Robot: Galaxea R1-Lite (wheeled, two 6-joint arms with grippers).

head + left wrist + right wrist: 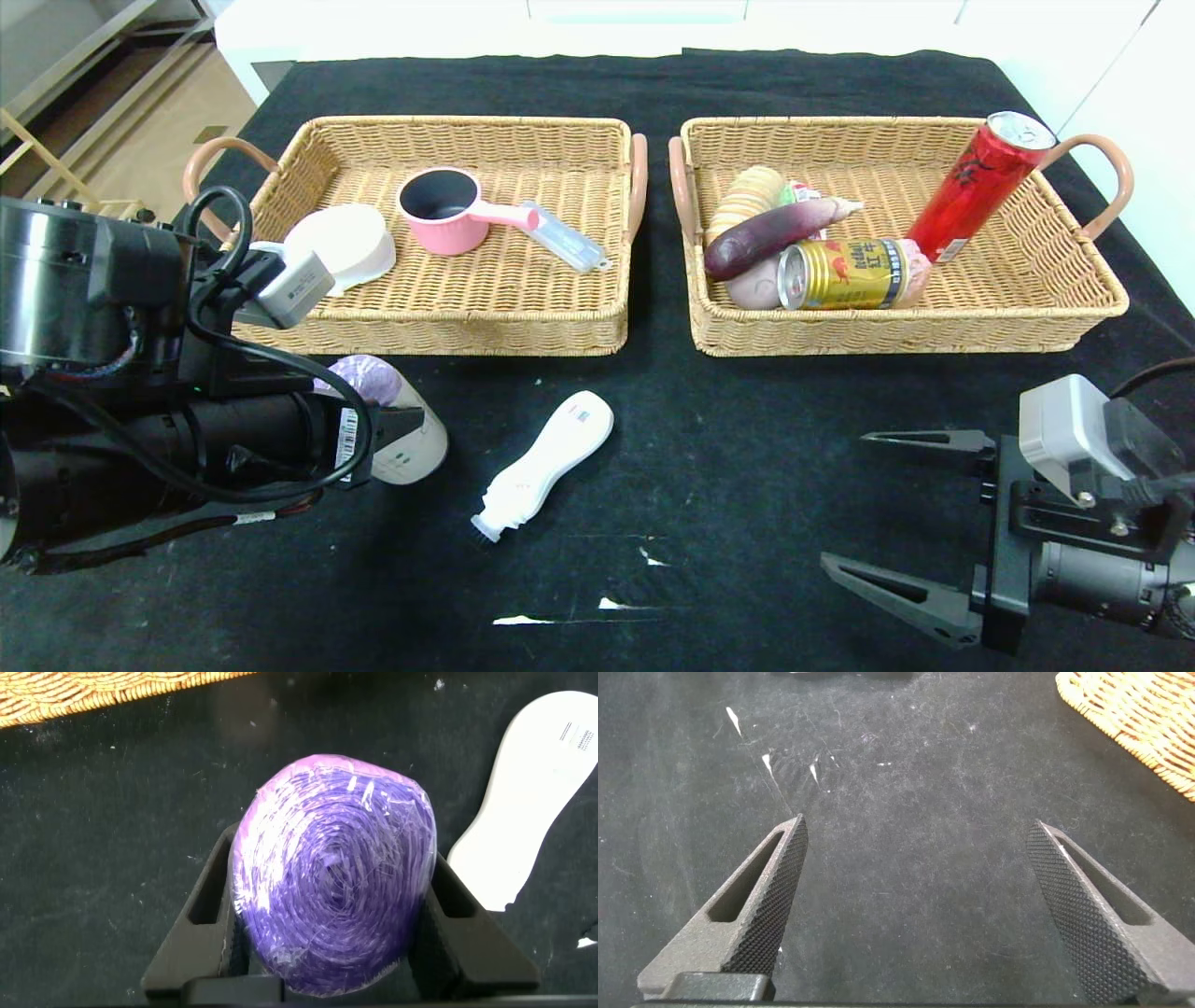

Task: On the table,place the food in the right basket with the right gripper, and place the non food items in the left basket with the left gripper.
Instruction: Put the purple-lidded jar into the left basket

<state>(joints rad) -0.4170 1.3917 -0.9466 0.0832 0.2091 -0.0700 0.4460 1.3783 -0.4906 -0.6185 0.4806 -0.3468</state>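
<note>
Now purple-topped beige roll [332, 882], plastic-wrapped, glossy.

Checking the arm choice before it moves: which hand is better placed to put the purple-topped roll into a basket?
Left. The left hand is already closed around the roll, just in front of the left basket. The right hand hangs open and empty over bare cloth, far from the roll.
</note>
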